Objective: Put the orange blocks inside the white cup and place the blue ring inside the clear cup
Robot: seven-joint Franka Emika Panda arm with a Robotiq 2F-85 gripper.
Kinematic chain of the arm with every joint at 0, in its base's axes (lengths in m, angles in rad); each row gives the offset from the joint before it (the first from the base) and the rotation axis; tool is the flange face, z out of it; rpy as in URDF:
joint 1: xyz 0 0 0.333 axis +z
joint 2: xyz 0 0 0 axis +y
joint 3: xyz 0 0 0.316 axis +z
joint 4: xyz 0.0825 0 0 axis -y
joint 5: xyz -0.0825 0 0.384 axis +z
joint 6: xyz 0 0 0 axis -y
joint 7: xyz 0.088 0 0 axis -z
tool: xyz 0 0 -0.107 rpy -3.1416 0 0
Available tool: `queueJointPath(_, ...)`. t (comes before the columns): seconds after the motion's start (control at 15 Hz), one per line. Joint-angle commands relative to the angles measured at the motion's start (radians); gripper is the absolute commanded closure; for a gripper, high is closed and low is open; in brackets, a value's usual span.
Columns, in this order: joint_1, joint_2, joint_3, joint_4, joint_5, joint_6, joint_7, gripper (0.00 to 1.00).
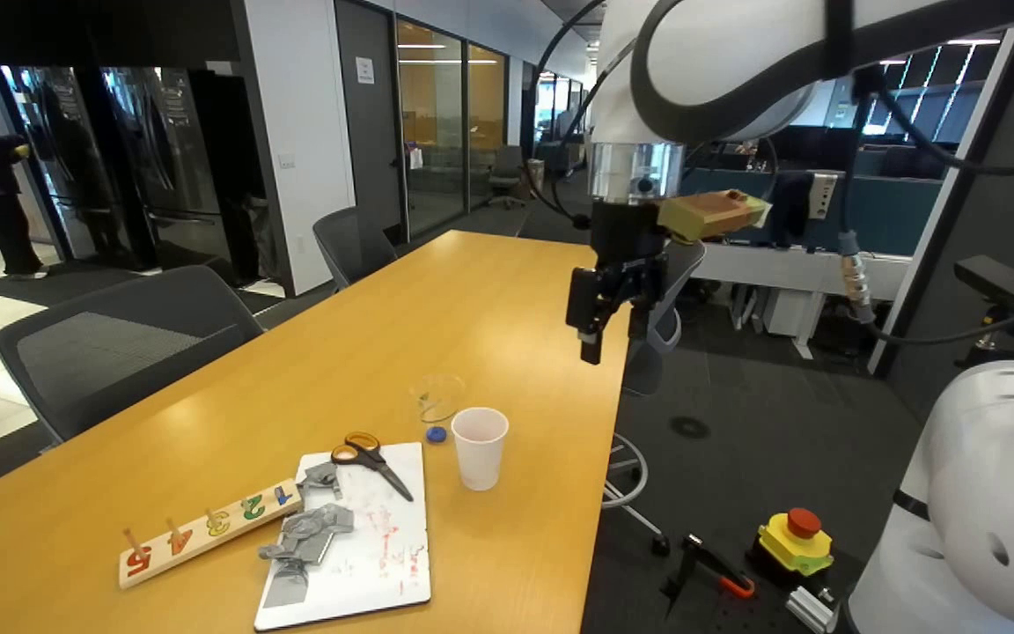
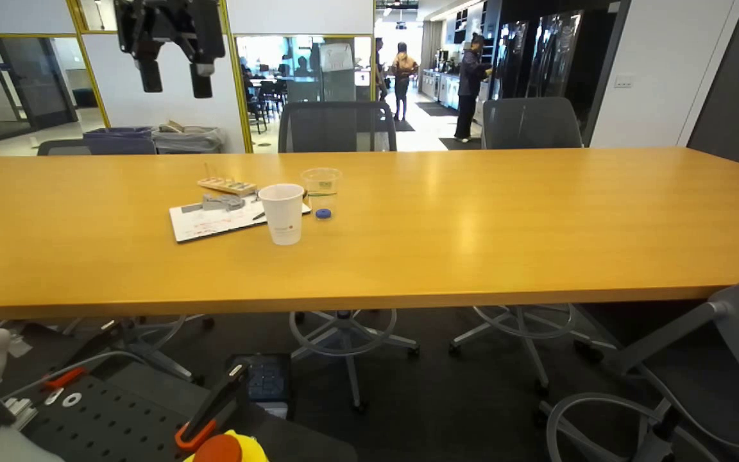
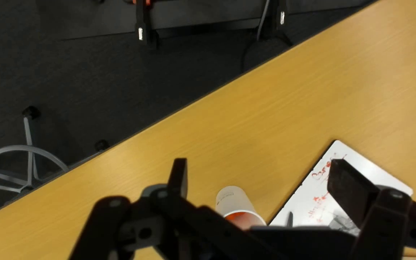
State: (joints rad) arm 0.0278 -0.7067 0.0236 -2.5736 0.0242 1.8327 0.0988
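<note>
While the hand point(image 2: 176, 88) is hanging well above the desk point(image 2: 536, 224), its fingers standing wide apart with nothing between them, the white cup point(image 2: 283, 218) is standing there upright. What I'm taking for the orange blocks point(image 3: 237, 216) is showing as a patch of orange inside it, in the wrist view; single pieces I'm not making out. The blue ring point(image 2: 323, 213) is lying low, apparently at the bottom of the clear cup point(image 2: 322, 190), which is standing near the white one. To my eye, both halves of the job are looking done. If the ring is needing a lift, I'm expecting something light, stiff and slippery, so I'd be pinching it across its outer edge. The blocks are probably feeling light and firm too. Both cups are looking thin and easily tipped; I'd be holding them gently at mid-wall, since a hard squeeze is likely creasing them.
</note>
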Motion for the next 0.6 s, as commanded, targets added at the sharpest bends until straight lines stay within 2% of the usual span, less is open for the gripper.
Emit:
queueJointPath(0.0, 0.023, -0.225, -0.001, -0.075, 0.002, -0.100, -0.080, 0.00)
queueJointPath(0.4, 0.037, -0.385, 0.002, -0.104, 0.005, -0.195, -0.121, 0.00)
queueJointPath(0.47, 0.026, -0.324, 0.004, -0.085, 0.003, -0.181, -0.107, 0.00)
queueJointPath(0.53, 0.027, -0.343, 0.004, -0.090, 0.003, -0.186, -0.109, 0.00)
